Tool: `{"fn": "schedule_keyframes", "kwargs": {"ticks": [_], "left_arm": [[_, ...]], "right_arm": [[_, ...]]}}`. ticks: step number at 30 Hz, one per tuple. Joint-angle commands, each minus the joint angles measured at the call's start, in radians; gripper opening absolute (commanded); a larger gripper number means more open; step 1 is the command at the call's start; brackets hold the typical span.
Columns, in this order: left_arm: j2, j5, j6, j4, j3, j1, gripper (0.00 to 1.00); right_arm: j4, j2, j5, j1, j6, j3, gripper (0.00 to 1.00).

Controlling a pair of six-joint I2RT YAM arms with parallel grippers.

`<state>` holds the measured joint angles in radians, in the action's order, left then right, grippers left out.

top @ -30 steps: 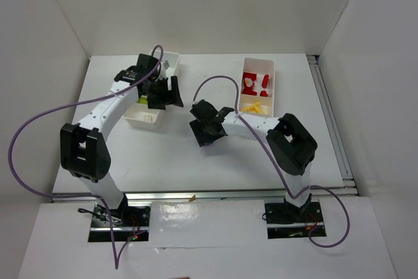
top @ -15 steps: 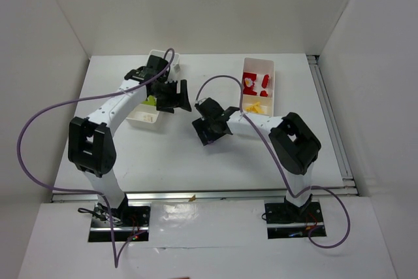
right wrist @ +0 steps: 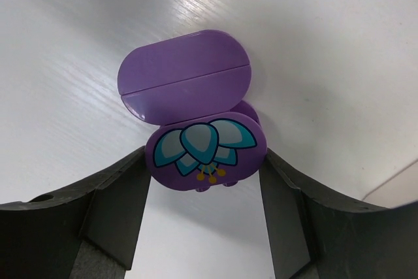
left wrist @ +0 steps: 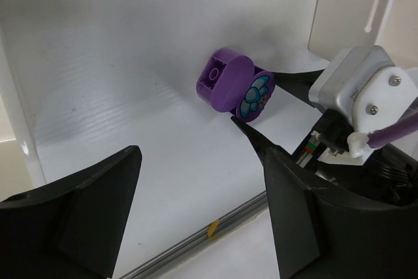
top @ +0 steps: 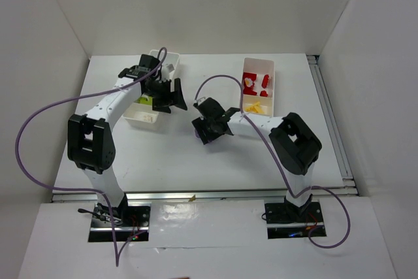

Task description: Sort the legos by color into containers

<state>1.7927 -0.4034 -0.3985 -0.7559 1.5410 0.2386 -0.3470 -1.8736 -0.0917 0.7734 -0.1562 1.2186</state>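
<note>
My right gripper (right wrist: 206, 174) is shut on the rounded purple piece (right wrist: 196, 115), one finger against each side of its flowered lid, just over the table. In the top view this gripper (top: 206, 129) is mid-table and hides the piece. The left wrist view shows the purple piece (left wrist: 235, 89) between the right fingers (left wrist: 255, 136). My left gripper (left wrist: 202, 213) is open and empty; in the top view it (top: 170, 96) hangs by the left white tray (top: 151, 121), which holds a lime green brick (top: 144, 100). The right white tray (top: 272, 73) holds red bricks (top: 251, 84) and yellow bricks (top: 255, 106).
A purple cable (top: 215, 82) loops over the right arm between the two trays. A metal rail (top: 196, 194) runs along the table's near edge. White walls enclose the table on three sides.
My left gripper moved a little to the right by the left tray, then drew slightly back. My right gripper has stayed almost in place.
</note>
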Motion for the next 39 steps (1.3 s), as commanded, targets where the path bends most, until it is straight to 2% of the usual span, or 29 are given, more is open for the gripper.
{"fn": "schedule_keyframes", "kwargs": {"ticks": [1, 11, 13, 23, 29, 32, 39], "left_arm": [[0.020, -0.093, 0.020, -0.017, 0.002, -0.005, 0.86], [-0.001, -0.325, -0.011, 0.098, -0.085, -0.005, 0.88], [-0.001, -0.343, -0.011, 0.122, -0.085, -0.005, 0.90], [-0.020, -0.630, -0.062, 0.371, -0.180, -0.025, 0.91], [0.042, -0.678, -0.026, 0.371, -0.180, -0.035, 0.91], [0.051, -0.733, -0.056, 0.441, -0.180, -0.035, 0.91], [0.100, -0.798, -0.065, 0.454, -0.159, -0.025, 0.84]], "right_arm": [[-0.001, 0.106, -0.026, -0.006, 0.017, 0.002, 0.59], [-0.027, 0.270, -0.028, -0.006, 0.007, 0.002, 0.58], [-0.027, 0.271, -0.040, -0.006, 0.007, 0.021, 0.58], [-0.040, 0.261, -0.030, -0.006, 0.017, 0.082, 0.58], [-0.050, 0.272, -0.020, -0.006, 0.017, 0.101, 0.58], [-0.060, 0.272, -0.020, -0.006, 0.017, 0.101, 0.58], [-0.060, 0.281, -0.011, -0.006, 0.017, 0.101, 0.58]]}}
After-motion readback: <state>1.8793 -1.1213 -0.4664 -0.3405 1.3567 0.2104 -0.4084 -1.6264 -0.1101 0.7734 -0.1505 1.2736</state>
